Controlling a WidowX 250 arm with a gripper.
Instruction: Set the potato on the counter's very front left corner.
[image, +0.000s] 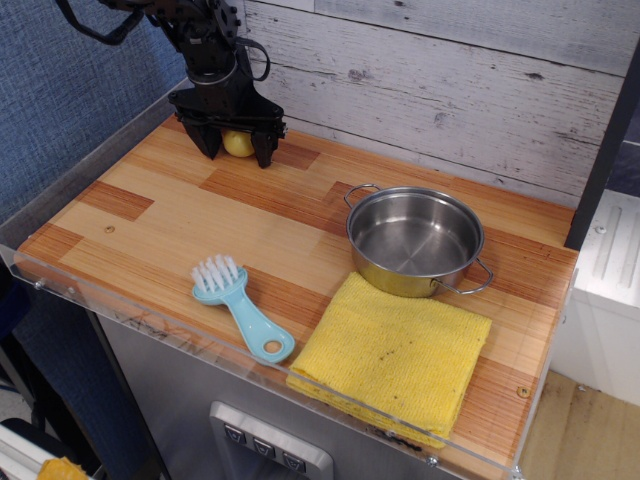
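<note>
Pale yellow peeks out between two black fingers, and that is the potato (238, 143), sitting on the striped wooden counter (170, 215) at the far side from the steel pot (414, 240), close under the grey plank wall (450, 70). We see the gripper (238, 148) lowered right over it, one finger (208, 138) to the potato's left and the other to its right, both tips down at the wood; the jaws stand spread wider than the potato, and we cannot tell whether either finger touches it. Taking the pot as our marker: the folded yellow cloth (395, 355) lies just in front of it, its back edge tucked against the pot's base, and the light blue brush (240, 308) rests to the pot's front left, bristles toward the back, handle pointing at the clear acrylic rim (150, 320). Potato and gripper sit well apart from the pot, off to its back left.
</note>
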